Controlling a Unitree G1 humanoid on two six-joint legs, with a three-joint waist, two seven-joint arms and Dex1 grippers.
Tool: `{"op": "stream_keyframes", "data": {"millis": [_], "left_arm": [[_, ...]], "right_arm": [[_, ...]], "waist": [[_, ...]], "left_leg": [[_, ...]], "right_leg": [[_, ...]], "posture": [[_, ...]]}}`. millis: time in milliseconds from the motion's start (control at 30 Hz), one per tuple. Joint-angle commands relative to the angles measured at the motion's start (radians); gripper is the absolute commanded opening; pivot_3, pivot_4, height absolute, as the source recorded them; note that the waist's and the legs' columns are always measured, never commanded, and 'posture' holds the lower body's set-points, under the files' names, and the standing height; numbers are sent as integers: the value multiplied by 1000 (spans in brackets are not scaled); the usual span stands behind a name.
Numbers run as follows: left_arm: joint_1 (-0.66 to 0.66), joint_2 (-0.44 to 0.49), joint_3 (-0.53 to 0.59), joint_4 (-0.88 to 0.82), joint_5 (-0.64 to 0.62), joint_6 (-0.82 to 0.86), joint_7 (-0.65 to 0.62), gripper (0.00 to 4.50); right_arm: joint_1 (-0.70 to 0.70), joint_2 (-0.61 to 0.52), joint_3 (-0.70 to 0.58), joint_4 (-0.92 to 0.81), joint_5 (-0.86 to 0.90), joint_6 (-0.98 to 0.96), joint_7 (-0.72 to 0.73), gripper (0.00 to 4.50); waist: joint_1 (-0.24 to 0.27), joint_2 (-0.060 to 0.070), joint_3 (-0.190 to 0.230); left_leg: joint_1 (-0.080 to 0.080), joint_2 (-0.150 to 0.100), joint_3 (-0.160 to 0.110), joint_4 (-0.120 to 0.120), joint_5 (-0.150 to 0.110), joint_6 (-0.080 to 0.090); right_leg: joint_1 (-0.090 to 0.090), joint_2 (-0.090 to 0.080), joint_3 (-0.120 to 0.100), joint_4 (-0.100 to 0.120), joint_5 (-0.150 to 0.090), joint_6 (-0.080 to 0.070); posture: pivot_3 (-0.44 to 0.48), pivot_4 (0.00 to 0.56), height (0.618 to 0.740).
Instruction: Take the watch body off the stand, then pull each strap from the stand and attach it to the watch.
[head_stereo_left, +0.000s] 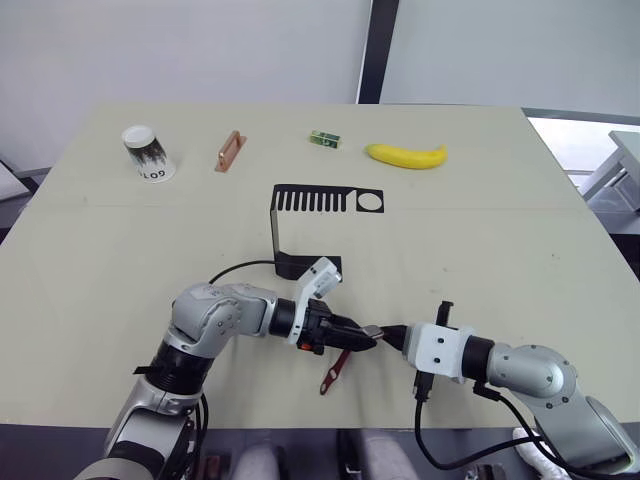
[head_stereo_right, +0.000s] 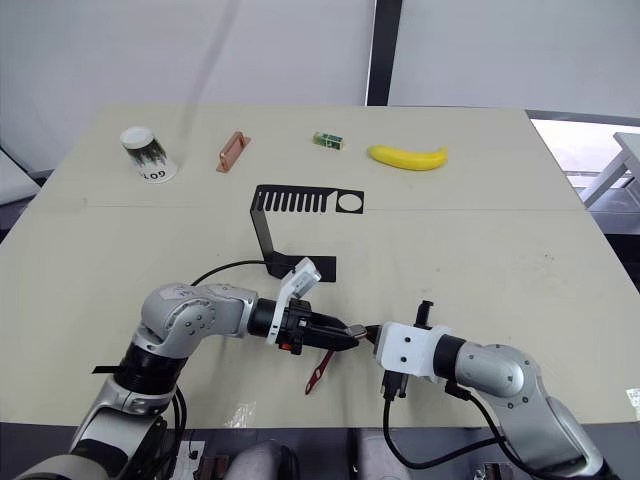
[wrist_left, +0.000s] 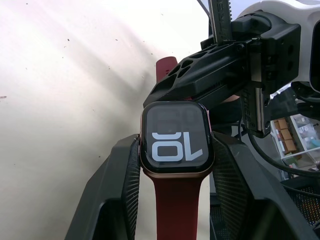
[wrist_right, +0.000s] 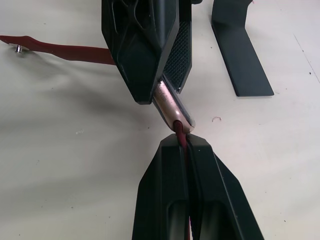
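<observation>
- My left gripper (head_stereo_left: 362, 338) is clamped on the watch body (wrist_left: 176, 138) by its sides, screen lit, near the table's front edge.
- One dark red strap (head_stereo_left: 333, 371) is already fixed to it & trails down onto the table (head_stereo_left: 500, 220).
- My right gripper (head_stereo_left: 388, 335) pinches the 2nd strap (wrist_right: 181, 136) tight, its end touching the watch's free edge.
- The stand (head_stereo_left: 300, 215) sits bare just behind my grippers.

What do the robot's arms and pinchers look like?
Both arms are shiny silver-grey with black joints. Each wrist has a white block, and black cables loop off them. The left gripper and right gripper each have two black fingers with ribbed pads.
</observation>
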Motion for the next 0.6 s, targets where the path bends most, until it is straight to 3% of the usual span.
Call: {"op": "stream_keyframes", "data": {"millis": [33,600], "left_arm": [[-10,-25,-20,-30,-6,-11,5,1593],[-12,-25,-29,-30,-2,-13,3,1593]], "right_arm": [[-14,13,43,-62,35,-49,23,0],[-14,19,64,-40,23,-53,18,0]], "waist": [[0,0,0],[0,0,0]], "left_leg": [[0,0,0,0,0,0],[0,0,0,0,0,0]], "right_leg": [[0,0,0,0,0,0],[0,0,0,0,0,0]], "posture": [[0,150,738],[0,150,738]]}}
